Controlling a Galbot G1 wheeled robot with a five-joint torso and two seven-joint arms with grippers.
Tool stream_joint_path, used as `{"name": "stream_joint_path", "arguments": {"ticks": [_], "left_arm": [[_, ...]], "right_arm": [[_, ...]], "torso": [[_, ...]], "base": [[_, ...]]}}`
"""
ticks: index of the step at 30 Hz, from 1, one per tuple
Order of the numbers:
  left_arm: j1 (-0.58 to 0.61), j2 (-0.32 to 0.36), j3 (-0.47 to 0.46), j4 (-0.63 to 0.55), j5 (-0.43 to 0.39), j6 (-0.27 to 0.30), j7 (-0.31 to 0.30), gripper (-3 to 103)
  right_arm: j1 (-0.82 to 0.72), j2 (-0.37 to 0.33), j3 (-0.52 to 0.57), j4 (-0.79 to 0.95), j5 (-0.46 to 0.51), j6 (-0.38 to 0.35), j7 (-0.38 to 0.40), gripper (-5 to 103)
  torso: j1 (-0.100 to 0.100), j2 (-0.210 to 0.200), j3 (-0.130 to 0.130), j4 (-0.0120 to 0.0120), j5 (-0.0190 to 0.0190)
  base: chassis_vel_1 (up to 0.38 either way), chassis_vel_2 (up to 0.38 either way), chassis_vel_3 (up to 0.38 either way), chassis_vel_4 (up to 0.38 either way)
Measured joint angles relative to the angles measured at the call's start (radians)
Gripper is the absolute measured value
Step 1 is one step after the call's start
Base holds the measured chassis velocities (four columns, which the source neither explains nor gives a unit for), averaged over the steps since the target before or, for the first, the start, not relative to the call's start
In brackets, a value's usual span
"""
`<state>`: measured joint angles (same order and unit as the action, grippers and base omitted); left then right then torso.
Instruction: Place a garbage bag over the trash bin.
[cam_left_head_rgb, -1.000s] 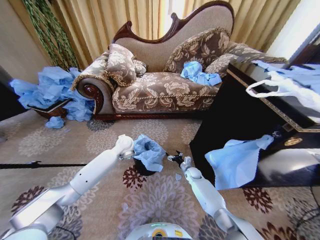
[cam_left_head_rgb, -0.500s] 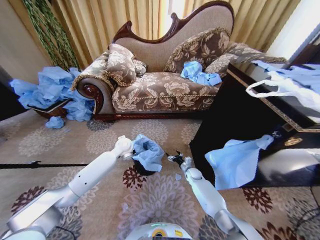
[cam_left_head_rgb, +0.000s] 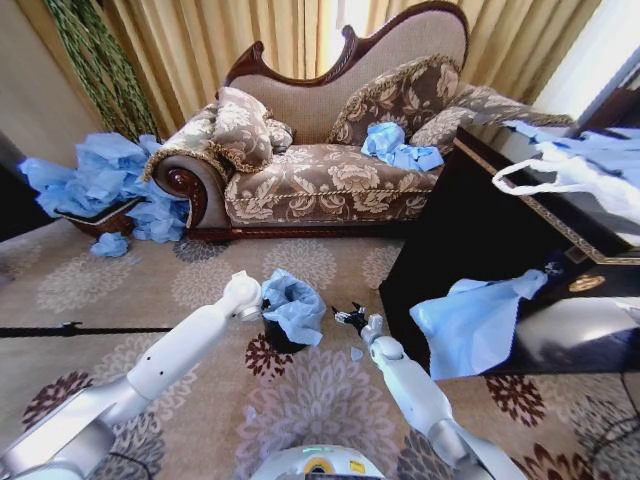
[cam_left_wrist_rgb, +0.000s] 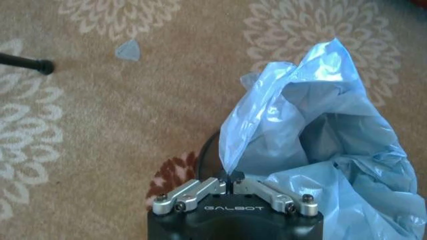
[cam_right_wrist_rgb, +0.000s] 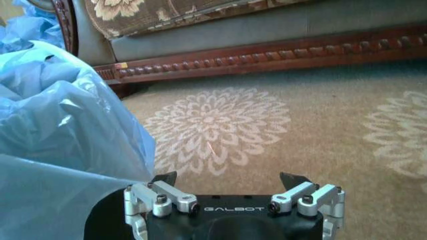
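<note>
The garbage bag (cam_left_head_rgb: 293, 305) lay rumpled over the top of the trash bin (cam_left_head_rgb: 277, 338), its light-blue film bunched up and spilling down the side toward the robot's right. The bin stood on the patterned carpet (cam_left_head_rgb: 180, 280) in front of the sofa (cam_left_head_rgb: 330, 150), with only its black lower wall visible under the plastic. In the left wrist view a curved sliver of the bin's dark rim (cam_left_wrist_rgb: 202, 155) showed beside the bag (cam_left_wrist_rgb: 320, 145).

The left hand (cam_left_head_rgb: 257, 306) sat at the bin's left edge, clenched on a fold of the bag; the left wrist view showed its fingertips (cam_left_wrist_rgb: 229, 176) pressed together with the film pinched between them and rising above them. The right hand (cam_left_head_rgb: 349, 317) hovered low over the carpet just to the right of the bin, released, its two fingers spread apart with nothing between them. From the right wrist view the bag (cam_right_wrist_rgb: 67, 130) bulged close beside that hand (cam_right_wrist_rgb: 230, 180), and the sofa's carved wooden base (cam_right_wrist_rgb: 267, 50) ran across the background.

A dark surface (cam_left_head_rgb: 520, 260) stood to the right, with a larger flat blue bag (cam_left_head_rgb: 470, 320) hanging over its edge and a white bag (cam_left_head_rgb: 570, 175) on top.
</note>
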<state>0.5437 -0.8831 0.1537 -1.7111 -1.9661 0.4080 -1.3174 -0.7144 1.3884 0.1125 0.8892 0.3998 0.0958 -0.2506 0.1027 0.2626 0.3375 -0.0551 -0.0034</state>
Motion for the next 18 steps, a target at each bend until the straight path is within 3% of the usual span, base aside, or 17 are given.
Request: {"name": "stream_joint_path", "arguments": {"ticks": [12, 18], "left_arm": [[0.170, 0.009, -0.132, -0.064, 0.027, 0.023, 0.051, 1], [0.185, 0.018, -0.144, -0.086, 0.038, 0.039, 0.073, 1]], "right_arm": [[-0.041, -0.019, 0.019, 0.111, -0.008, 0.014, 0.005, 100], [-0.046, -0.016, 0.015, 0.116, -0.015, 0.014, 0.005, 100]], "torso": [[-0.001, 0.000, -0.001, 0.0003, 0.0006], [0.000, 0.000, 0.000, -0.0006, -0.0009]], "base": [[0.000, 0.000, 0.000, 0.000], [0.000, 0.000, 0.000, 0.000]]}}
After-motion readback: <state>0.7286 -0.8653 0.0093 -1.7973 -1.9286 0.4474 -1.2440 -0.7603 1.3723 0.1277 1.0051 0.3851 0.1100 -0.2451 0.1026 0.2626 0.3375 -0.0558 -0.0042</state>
